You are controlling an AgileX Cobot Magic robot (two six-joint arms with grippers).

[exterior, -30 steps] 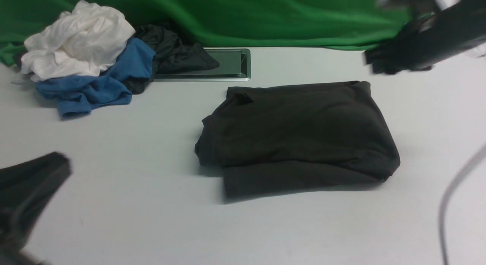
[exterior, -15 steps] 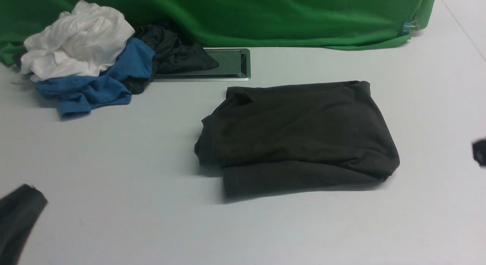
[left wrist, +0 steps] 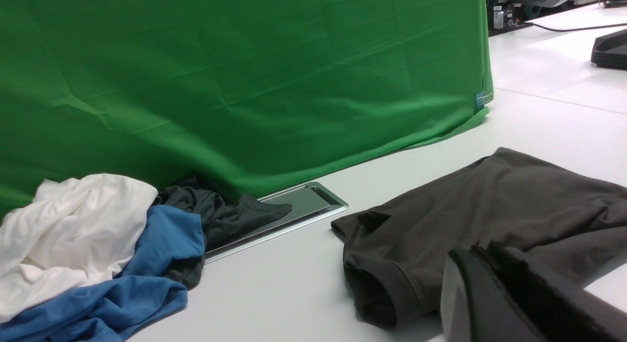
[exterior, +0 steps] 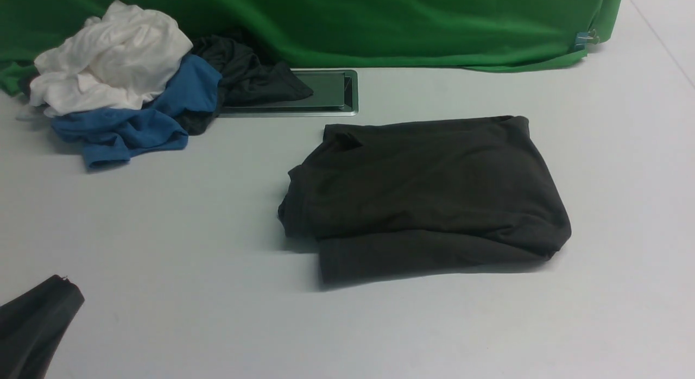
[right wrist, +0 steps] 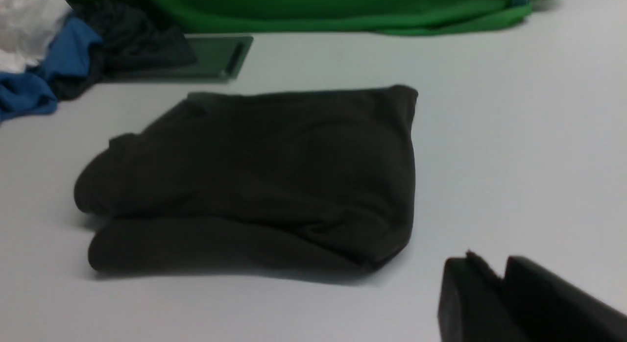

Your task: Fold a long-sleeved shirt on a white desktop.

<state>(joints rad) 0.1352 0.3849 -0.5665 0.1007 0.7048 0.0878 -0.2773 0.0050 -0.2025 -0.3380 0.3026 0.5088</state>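
the white desktop [exterior: 163, 216] fills most of the front view, smooth and pale grey. along its far edge hangs a green cloth backdrop [exterior: 353, 26], pinned at its right corner by a small clip [exterior: 583, 39].

the long-sleeved shirt [exterior: 429, 197] lies flat on the desktop, a little right of centre, folded into a compact rough rectangle of dark charcoal-brown. a rounded fold runs along its near edge and a bunched cuff or hem sticks out at its left end. no logo is showing. nothing is touching it.

at the far left, against the backdrop, sits a heap of clothes well apart from the shirt: a crumpled white garment [exterior: 108, 58] on top, a blue garment [exterior: 136, 124] under and in front of it, and a smaller dark grey-black garment [exterior: 244, 75] to their right, draped partly over a silver-rimmed rectangular panel [exterior: 336, 94] set into the desktop.

the left gripper [left wrist: 482, 254] shows as a dark shape at the near left corner of the front view, clear of the shirt; in its wrist view the black fingers lie pressed together, holding nothing. the right gripper [right wrist: 499, 271] is out of the front view; its wrist view shows its two black fingers side by side with only a small gap between them, slightly open and empty, over bare desktop near the shirt's right end.
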